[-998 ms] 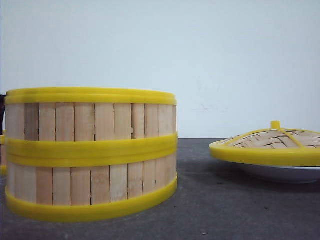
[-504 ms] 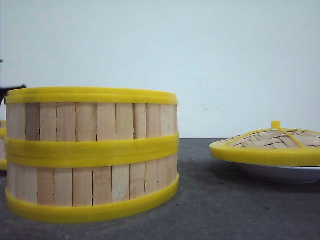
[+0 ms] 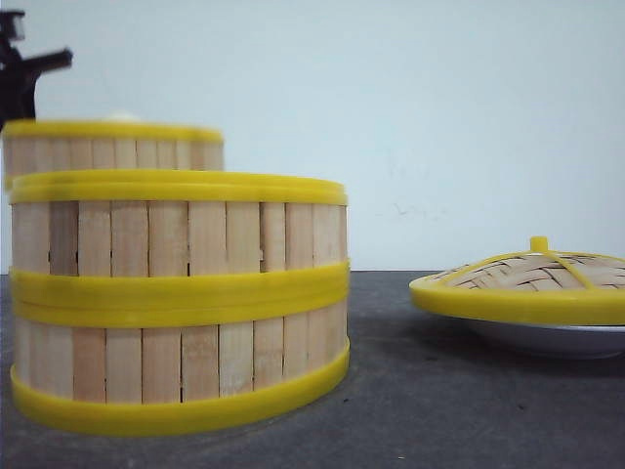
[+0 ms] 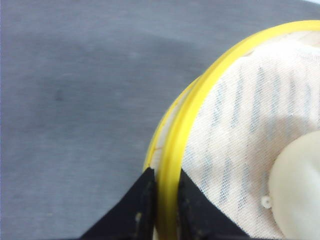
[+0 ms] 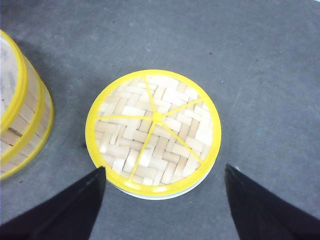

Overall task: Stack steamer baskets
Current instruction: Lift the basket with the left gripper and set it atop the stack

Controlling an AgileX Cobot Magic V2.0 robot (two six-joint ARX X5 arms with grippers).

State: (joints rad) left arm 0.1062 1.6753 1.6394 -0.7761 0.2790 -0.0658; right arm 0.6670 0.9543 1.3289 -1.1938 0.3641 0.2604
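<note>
third basket [image 3: 115, 147] risen behind stack [image 3: 179, 303] | left pincer [image 4: 166, 192] pinching its rim | right pincer [image 5: 162, 187] spread

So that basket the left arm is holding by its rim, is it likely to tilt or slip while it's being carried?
Probably some tilt: the left gripper pinches only one edge of the raised steamer basket, so the far side hangs unsupported. The smooth yellow plastic rim may be slippery. The pale round item on the basket's cloth liner adds weight and could shift.
</note>
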